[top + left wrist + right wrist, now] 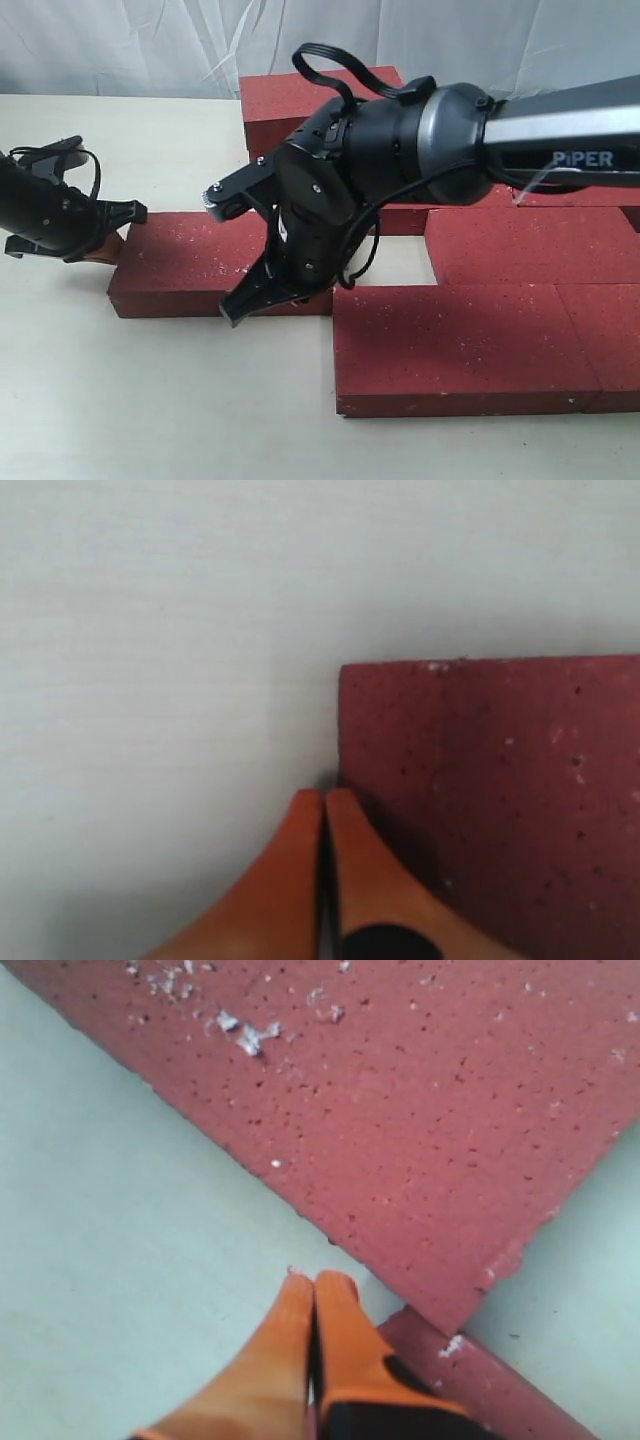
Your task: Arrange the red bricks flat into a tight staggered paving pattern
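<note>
Several dark red bricks lie flat on the table. One loose brick (195, 262) sits left of the laid group, which includes a front brick (450, 345) and a middle-right brick (530, 245). My left gripper (110, 242) is shut and empty, its tips at the loose brick's left end; in the left wrist view the gripper (322, 798) rests beside that brick's (500, 780) corner. My right gripper (238, 312) is shut and empty at the loose brick's front edge. The right wrist view shows the gripper (315, 1282) above the table by the brick (420, 1110), near a second brick (480, 1380).
Another red brick (285, 100) lies at the back, partly hidden by the right arm (420, 140). A brick (605, 345) at the far right runs out of view. Bare pale table (150, 400) spreads to the left and front. A white cloth (120, 45) hangs behind.
</note>
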Robot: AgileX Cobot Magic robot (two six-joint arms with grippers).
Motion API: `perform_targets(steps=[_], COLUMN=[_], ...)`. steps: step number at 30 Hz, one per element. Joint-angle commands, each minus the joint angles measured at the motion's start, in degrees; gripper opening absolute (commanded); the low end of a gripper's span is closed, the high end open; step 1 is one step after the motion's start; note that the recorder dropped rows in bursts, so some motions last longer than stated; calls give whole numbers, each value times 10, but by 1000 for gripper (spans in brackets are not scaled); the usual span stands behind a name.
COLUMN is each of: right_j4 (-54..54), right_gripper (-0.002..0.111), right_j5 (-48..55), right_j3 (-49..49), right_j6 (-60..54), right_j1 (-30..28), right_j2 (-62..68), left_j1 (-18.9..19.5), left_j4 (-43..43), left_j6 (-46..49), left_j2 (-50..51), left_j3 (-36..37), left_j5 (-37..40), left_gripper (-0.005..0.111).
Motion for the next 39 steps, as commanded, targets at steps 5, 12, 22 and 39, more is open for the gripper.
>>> perform_targets(steps=[5,12,22,39], right_j4=[-3,-20,-34,-71], right_gripper=[-1,-1,-1,-1], right_j5=[4,-8,-13,-13], right_j3=[-2,-2,-2,-2], right_j6=[-1,-1,2,48], right_j1=[-1,-1,-1,-1], right_j2=[26,36,45,45], left_j1=[-1,-1,-1,-1], left_j4=[36,23,17,-19], left_j6=[-1,0,5,27], left_j2=[2,2,2,6], left_j3=[-3,-3,-3,-3], left_j5=[-16,-18,-18,-16], left_gripper=[0,0,0,0])
